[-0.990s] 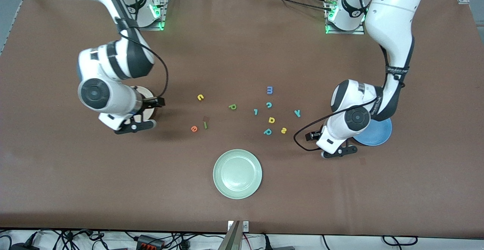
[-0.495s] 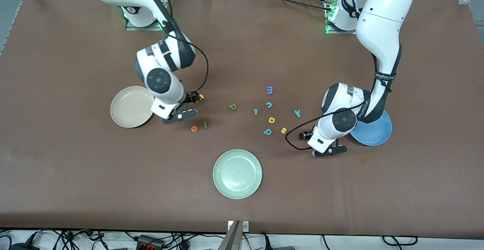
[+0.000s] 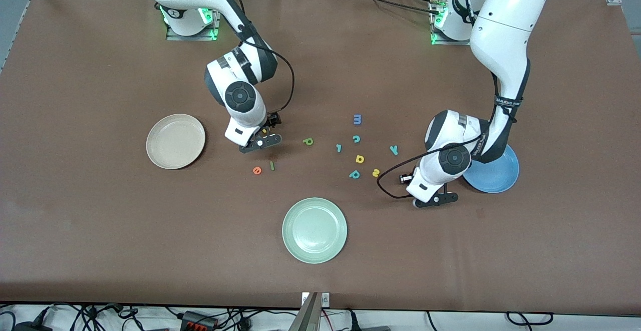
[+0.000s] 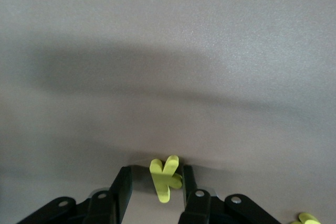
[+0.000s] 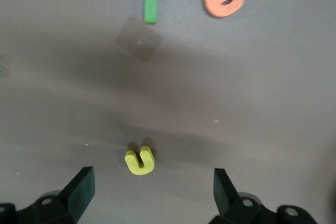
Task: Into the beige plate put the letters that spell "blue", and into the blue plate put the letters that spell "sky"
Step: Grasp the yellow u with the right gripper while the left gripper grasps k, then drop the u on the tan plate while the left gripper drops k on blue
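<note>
The round beige plate (image 3: pixel 175 140) sits toward the right arm's end of the brown worktop (image 3: pixel 100 221). Your right hand (image 3: pixel 260 138) hangs low over the yellow foam u (image 5: pixel 139 161) with its fingers spread wide, holding nothing. The orange foam e (image 3: pixel 257 170), dark green bar l (image 3: pixel 272 165), green b (image 3: pixel 308 141), yellow s (image 3: pixel 375 173) and teal y (image 3: pixel 394 149) lie loose on the worktop. Your left hand (image 3: pixel 434 200), narrowed, brackets the yellow foam k (image 4: pixel 165 179) — one finger touching, the other apart — beside the round blue plate (image 3: pixel 501 178).

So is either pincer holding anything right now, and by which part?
Nothing firmly. The left pincer brackets the yellow k at its sides, a gap on one side; the right pincer, open, holds nothing.
</note>
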`<action>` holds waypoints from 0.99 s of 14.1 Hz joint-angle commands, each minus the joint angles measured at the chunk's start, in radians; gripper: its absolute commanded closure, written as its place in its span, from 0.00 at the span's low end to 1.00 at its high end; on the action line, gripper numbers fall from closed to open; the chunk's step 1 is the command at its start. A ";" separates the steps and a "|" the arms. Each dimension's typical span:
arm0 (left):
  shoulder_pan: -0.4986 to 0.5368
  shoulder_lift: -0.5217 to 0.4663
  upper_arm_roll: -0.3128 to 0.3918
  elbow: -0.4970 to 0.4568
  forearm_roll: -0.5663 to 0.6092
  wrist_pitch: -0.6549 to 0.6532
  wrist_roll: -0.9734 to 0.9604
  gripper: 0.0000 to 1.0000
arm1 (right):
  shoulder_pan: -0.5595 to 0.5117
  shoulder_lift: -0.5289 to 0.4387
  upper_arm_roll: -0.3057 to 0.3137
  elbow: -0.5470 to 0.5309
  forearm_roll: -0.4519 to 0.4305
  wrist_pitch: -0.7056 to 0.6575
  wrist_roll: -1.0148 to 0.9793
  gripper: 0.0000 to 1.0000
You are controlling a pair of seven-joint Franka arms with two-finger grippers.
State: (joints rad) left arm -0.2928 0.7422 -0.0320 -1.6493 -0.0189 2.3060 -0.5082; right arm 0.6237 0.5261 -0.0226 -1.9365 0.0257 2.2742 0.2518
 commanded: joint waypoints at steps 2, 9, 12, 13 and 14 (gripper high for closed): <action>-0.006 0.008 0.004 0.002 0.004 0.024 -0.012 0.65 | 0.022 0.025 -0.010 -0.006 0.008 0.031 0.038 0.10; 0.018 -0.061 0.020 0.016 0.005 -0.098 0.011 0.93 | 0.030 0.038 -0.010 -0.006 0.008 0.030 0.044 0.41; 0.122 -0.128 0.018 0.013 0.007 -0.229 0.173 0.90 | 0.030 0.048 -0.008 -0.004 0.008 0.030 0.044 0.43; 0.167 -0.147 0.015 0.003 0.007 -0.261 0.256 0.90 | 0.030 0.048 -0.008 -0.004 0.008 0.028 0.044 0.49; 0.194 -0.158 0.018 -0.003 0.007 -0.305 0.317 0.90 | 0.030 0.048 -0.010 -0.004 0.008 0.030 0.044 0.57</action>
State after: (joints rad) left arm -0.1751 0.6320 -0.0043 -1.6192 -0.0176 2.0673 -0.3211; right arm 0.6416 0.5710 -0.0230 -1.9367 0.0258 2.2963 0.2827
